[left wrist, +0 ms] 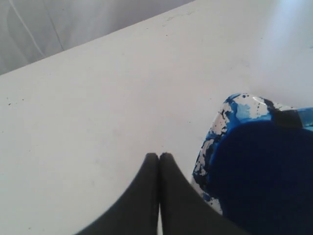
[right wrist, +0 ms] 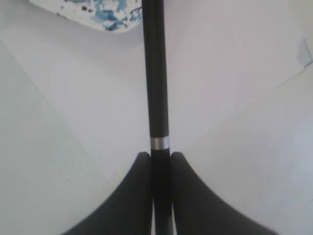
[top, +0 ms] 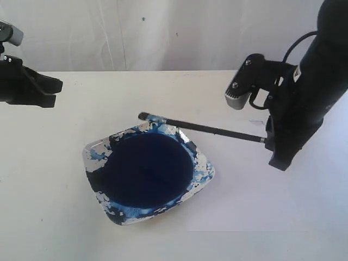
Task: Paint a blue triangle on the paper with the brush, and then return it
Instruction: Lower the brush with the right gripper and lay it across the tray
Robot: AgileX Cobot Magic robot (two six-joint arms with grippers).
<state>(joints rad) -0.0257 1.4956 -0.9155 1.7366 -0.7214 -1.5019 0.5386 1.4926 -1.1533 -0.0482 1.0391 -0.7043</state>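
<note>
The paint dish [top: 203,164] sits mid-desk [top: 49,212]. The paper [top: 255,198] lies on the desk just right of the dish. The brush [top: 201,127] runs from between the right gripper's [top: 266,139] fingers [right wrist: 134,196], above the paper, leftward over the dish's far rim. The left gripper [top: 56,92] hangs far left, well apart from the dish.

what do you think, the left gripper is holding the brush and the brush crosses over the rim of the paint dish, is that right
Not quite. The right gripper is shut on the brush, as the right wrist view shows; the left gripper is shut on nothing. The brush does cross over the rim of the paint dish.
</note>
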